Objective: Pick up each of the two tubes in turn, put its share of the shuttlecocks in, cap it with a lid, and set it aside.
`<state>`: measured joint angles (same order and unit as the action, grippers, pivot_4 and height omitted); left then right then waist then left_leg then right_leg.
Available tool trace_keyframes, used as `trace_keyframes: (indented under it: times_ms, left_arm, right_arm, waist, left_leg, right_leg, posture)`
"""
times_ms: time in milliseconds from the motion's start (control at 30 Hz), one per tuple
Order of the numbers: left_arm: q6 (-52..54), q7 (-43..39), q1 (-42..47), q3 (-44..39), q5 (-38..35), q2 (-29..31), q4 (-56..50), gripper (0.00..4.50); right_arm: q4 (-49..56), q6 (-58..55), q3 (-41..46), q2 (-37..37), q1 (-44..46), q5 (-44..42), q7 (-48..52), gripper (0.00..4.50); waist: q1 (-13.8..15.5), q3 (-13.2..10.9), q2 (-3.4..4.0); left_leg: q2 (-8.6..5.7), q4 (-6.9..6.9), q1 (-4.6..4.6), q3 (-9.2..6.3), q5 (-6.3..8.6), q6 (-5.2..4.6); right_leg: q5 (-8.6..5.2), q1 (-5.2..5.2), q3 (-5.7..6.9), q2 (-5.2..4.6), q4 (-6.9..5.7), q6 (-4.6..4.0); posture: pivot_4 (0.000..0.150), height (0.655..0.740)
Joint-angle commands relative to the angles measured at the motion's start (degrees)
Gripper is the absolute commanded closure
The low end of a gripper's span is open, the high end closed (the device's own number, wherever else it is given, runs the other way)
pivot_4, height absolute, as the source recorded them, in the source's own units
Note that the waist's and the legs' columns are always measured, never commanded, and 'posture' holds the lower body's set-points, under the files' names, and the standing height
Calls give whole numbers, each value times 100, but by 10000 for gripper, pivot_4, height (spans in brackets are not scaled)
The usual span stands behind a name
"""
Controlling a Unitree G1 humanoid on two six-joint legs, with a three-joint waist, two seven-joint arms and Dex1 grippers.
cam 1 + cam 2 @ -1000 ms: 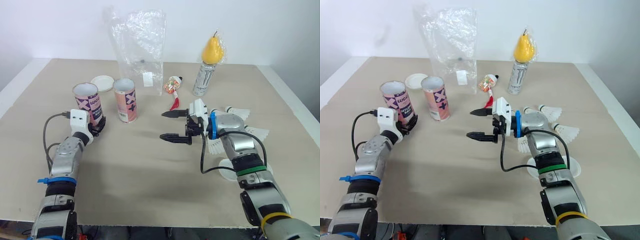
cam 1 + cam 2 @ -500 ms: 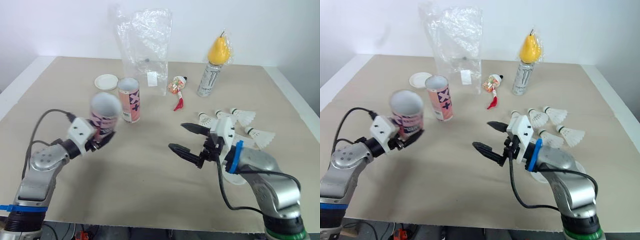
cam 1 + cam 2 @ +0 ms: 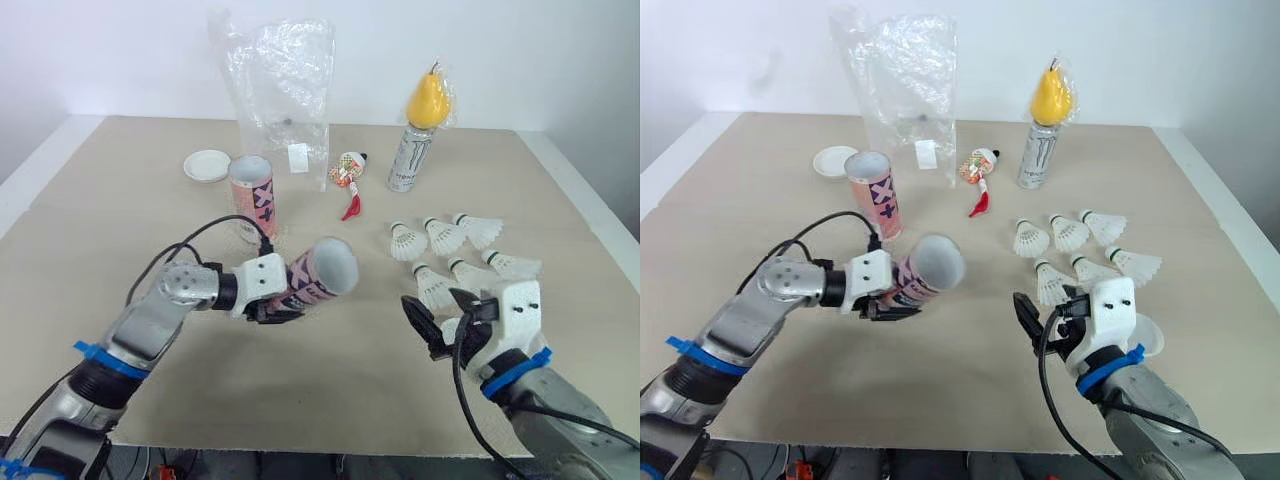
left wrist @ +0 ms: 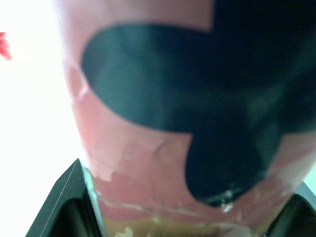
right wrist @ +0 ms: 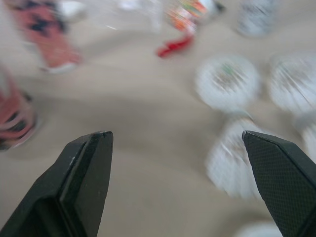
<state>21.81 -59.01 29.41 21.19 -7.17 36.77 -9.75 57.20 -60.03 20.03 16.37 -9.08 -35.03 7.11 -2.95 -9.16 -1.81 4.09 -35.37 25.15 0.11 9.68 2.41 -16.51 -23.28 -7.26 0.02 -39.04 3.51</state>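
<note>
- The left claw (image 3: 283,303) is clamped tight on the lower end of a pink tube (image 3: 318,277). It holds that tube off the table (image 3: 100,220), tipped about halfway over, with the open mouth pointing away from the arm.
- That lifted tube hangs in front of the upright tube (image 3: 251,197), a little to its right and nearer the robot.
- The upright tube stands open on the table with nothing touching it.
- The right claw (image 3: 442,318) has its fingers spread wide and holds nothing. It hovers well to the right of the upright tube and nearer the robot.
- Six shuttlecocks (image 3: 438,235) lie in a loose cluster on the table, well to the right of the upright tube. The closest of them is just beside the right claw.
- One white lid (image 3: 207,165) lies just behind the upright tube, to its left.
- A second lid (image 3: 1145,338) lies far to the right, partly hidden by the right claw.
- A clear plastic bag (image 3: 280,90) stands behind the upright tube.
- Further right stands a can (image 3: 408,160) with a yellow pear (image 3: 427,97) on top.
</note>
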Motion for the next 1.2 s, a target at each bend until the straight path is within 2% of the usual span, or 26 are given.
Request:
trace_keyframes:
  times_ms: [33, 267, 533, 1033, 1200]
  left_arm:
    - [311, -234, 236, 230, 110, -21, 63, 14928]
    - [955, -445, 624, 456, 70, -263, 255, 14928]
    - [925, -385, 736, 437, 215, -340, 288, 14928]
    - [949, -228, 623, 368, 274, -384, 205, 14928]
    - [995, -143, 563, 340, 272, -446, 176, 14928]
  right_arm:
    - [255, -34, 28, -109, 75, -139, -277, 0]
    - [-427, 160, -384, -183, 454, 25, -393, 0]
    - [-1238, 525, -470, -175, 702, 155, -324, 0]
    - [-1982, 879, -730, -211, 1019, 412, -291, 0]
    - [-2094, 780, -742, -367, 1279, 523, -599, 0]
  waist:
    - [5, 0, 0]
    - [23, 2, 2]
    - [30, 3, 4]
    - [33, 4, 5]
    - [32, 4, 6]
  left_leg:
    - [0, 0, 0, -3, 0, 0]
    - [-8, -7, 1, -11, -4, -6]
    - [-22, -5, 5, -23, -5, -9]
    - [-29, -7, 5, -33, -10, -15]
    - [-32, -7, 5, -33, -12, -19]
  right_leg:
    - [-1, 1, 3, 1, 0, 0]
    - [-6, 12, 4, -1, 0, -8]
    - [-9, 18, 5, -8, 0, 9]
    - [-7, 26, 5, -8, 0, 11]
    - [-5, 27, 3, -8, 0, 12]
  posture:
    - [1500, 7400]
    - [1500, 7400]
    - [1500, 7400]
    - [1500, 7400]
    - [1500, 7400]
